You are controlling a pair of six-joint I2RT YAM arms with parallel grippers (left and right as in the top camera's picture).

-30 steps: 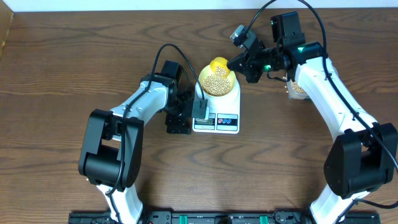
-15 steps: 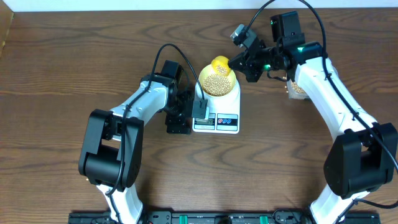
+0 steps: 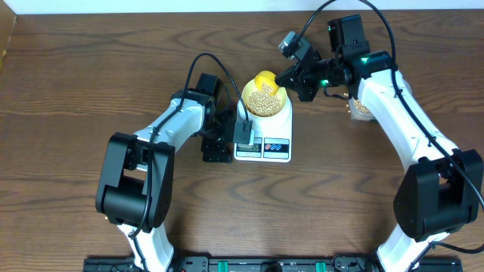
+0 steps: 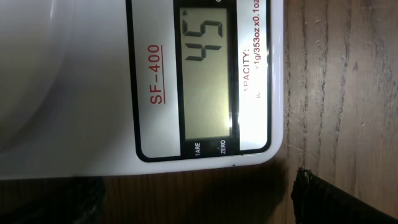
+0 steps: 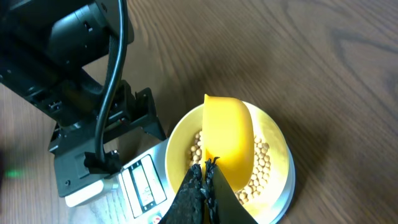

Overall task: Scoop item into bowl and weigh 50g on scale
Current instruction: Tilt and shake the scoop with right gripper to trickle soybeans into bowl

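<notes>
Beans (image 3: 264, 96): small round tan ones, heaped in the pale yellow bowl (image 3: 282, 104). In the right wrist view they fill most of the bowl floor.

Bowl: sits on the scale (image 3: 278, 121), on the platform end away from the display. It covers nearly the full width of the platform.

Scale: white, rectangular, flat on the wooden table (image 3: 91, 75). The display (image 4: 208, 81) reads 45. Red "SF-400" is printed beside it, with TARE and ZERO marks along the edge of the black bezel.

Scoop (image 5: 229, 134): yellow, handled, its cup directly above the scale, over the beans inside the bowl rim. Only its smooth outer side is visible in the right wrist view. Cannot tell whether it touches the beans.

Right gripper (image 5: 205, 169): reaches in from the right of the scale. Its dark fingers are pinched tight together on the scoop's handle end, with no gap between them.

Left gripper (image 3: 229, 142): low at the scale's left side, by the display end. Its jaws are spread wide and hold nothing. In the left wrist view only the dark fingertips (image 4: 329, 198) appear, in the bottom corners, with the display framed between them.

Farther right of the scale, partly hidden behind the right arm, is a container (image 3: 361, 108) with more tan beans in it.
</notes>
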